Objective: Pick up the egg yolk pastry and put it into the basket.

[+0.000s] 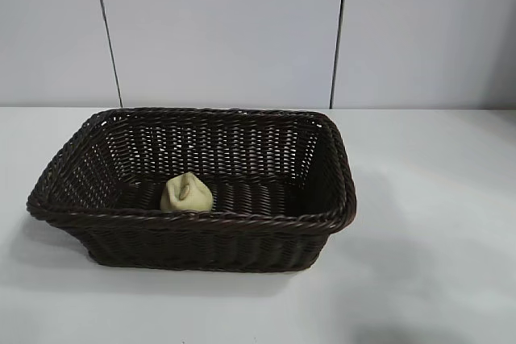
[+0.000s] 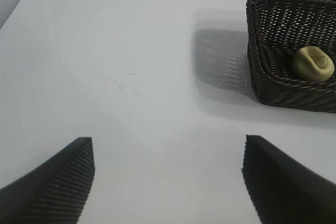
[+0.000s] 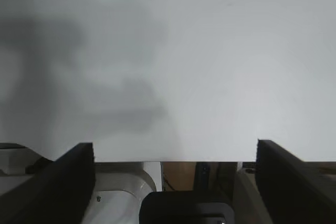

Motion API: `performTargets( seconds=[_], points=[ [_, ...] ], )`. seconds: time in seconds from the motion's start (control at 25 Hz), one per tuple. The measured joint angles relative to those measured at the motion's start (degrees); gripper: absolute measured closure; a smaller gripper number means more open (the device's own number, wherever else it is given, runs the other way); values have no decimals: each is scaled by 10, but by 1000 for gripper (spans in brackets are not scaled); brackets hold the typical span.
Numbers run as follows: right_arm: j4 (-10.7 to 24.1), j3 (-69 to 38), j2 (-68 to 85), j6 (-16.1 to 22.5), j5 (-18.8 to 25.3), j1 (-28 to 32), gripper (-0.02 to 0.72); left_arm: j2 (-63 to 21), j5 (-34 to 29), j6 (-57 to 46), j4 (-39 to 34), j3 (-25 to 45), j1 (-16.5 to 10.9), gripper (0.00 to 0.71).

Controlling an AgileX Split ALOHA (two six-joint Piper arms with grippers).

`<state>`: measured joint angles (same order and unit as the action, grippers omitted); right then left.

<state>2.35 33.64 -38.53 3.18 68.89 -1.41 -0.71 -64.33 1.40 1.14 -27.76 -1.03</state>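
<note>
Basket: the large rectangular dark brown woven wicker basket (image 1: 193,191) with flared sides and a braided rim stands on the plain white bench (image 1: 435,239).
Pastry: the small pale cream-yellow round egg yolk pastry (image 1: 186,194) with a dimple on top lies on the basket's floor, close to the basket's near wall, tilted a little; nothing touches it.
Left gripper: the left gripper (image 2: 168,182) is over bare bench, well apart from the basket, which shows off to one side of its wrist view with the pastry inside; its jaws are released and spread wide, grasping nothing.
Right gripper: the right gripper (image 3: 176,182) sits at the bench edge, far from the basket, which does not show in its wrist view; its jaws are likewise released and empty.
Exterior view: neither arm shows near the basket.
Step in hand: judging by how things lie, the placing is done and both arms are clear of the basket.
Next move: nothing further seems called for beyond parking; no re-grasp is needed unless the pastry should sit flat.
</note>
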Motion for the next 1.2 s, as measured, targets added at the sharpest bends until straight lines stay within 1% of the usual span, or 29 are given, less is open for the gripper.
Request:
performTargets(
  seconds=[0.16,0.72,0.96,1.2],
  points=[
    [0,-39,104,0,1,0,103,0,0,0,0,0,0,142],
    [0,-42,380,0,-12,0,103,0,0,0,0,0,0,142],
    [0,-43,395,0,-17,0,103,0,0,0,0,0,0,142],
    [-2,-63,395,0,-55,0,103,0,0,0,0,0,0,142]
  ],
)
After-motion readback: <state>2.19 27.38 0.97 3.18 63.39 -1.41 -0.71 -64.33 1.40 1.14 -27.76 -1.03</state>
